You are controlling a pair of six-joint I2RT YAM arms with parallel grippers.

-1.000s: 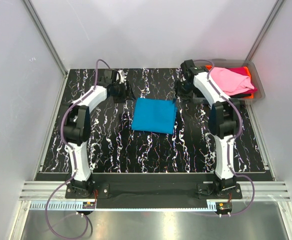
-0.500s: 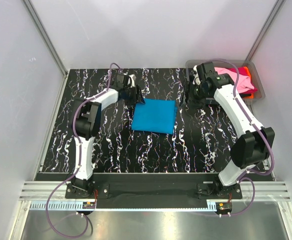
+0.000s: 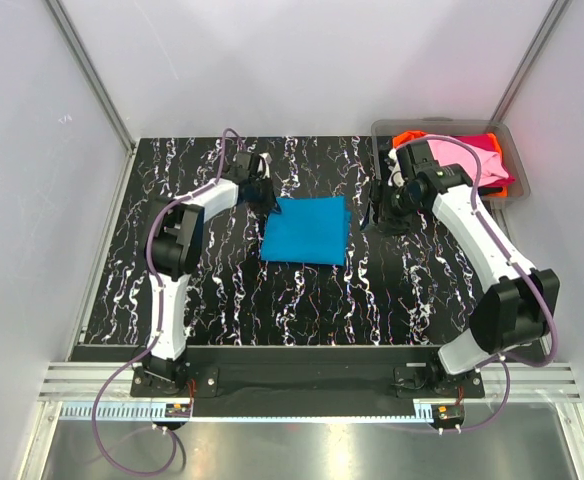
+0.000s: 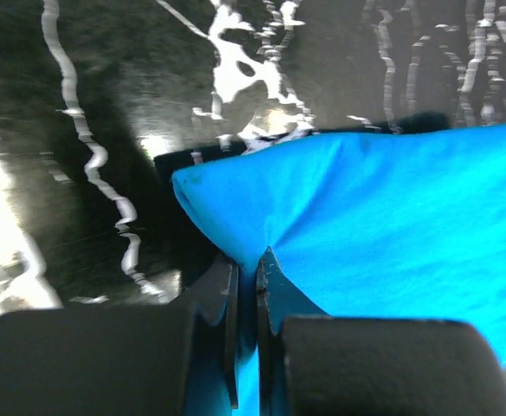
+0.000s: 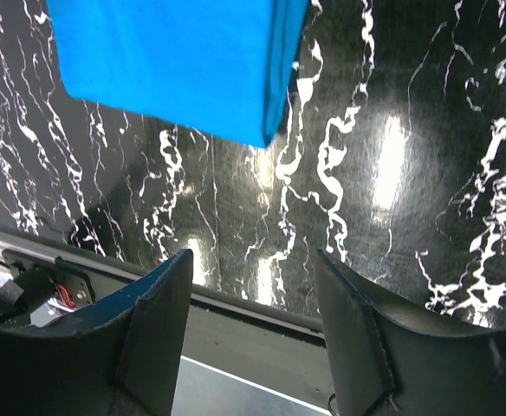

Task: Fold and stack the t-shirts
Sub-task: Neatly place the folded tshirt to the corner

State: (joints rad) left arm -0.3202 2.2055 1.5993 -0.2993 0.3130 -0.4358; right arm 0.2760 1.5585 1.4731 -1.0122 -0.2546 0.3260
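A turquoise-blue t-shirt (image 3: 307, 229), folded into a flat rectangle, lies mid-table. My left gripper (image 3: 269, 201) is at its far left corner and is shut on that corner; the wrist view shows blue cloth (image 4: 374, 208) pinched between the two closed fingers (image 4: 230, 295). My right gripper (image 3: 380, 218) hangs open just right of the shirt's right edge, nothing between its fingers (image 5: 159, 299); the shirt (image 5: 171, 61) shows at the top of its wrist view. More t-shirts, pink (image 3: 452, 165), orange and magenta, lie heaped in the bin at the back right.
A clear grey plastic bin (image 3: 512, 165) stands at the table's back right corner. The black marbled tabletop (image 3: 272, 300) runs to a metal rail at the near edge. White walls close in the left, back and right.
The left gripper has closed on the blue shirt's far left corner. The right arm rose and drew back from the shirt's right edge, still open.
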